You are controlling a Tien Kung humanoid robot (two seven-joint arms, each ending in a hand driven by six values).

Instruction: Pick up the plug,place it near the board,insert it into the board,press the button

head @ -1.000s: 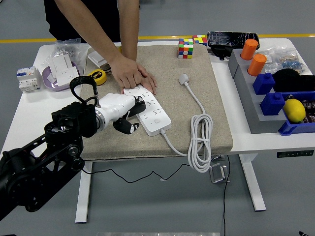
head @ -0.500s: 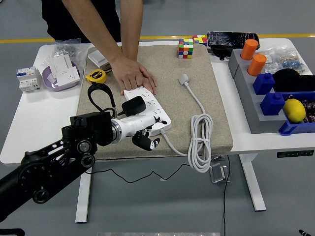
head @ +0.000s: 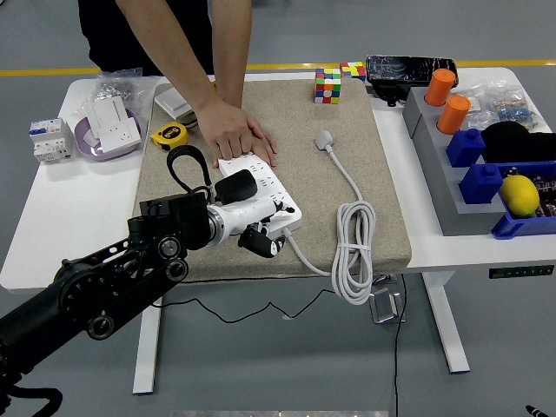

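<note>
Seemingly done inserting, the left hand point(head: 254, 228) hovers empty with curled fingers beside the black plug point(head: 235, 185) seated in the white board point(head: 261, 191), which a person's hand point(head: 236, 135) steadies; pressing the button comes next.

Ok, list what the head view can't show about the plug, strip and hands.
- Black plug prongs: hidden under its body, so seating in the power strip is unclear.
- Strip's button: covered by the robot's left hand or the person's hand.
- Left hand's fingertips: contact with the strip too small to tell.
- Right arm: out of view.
</note>
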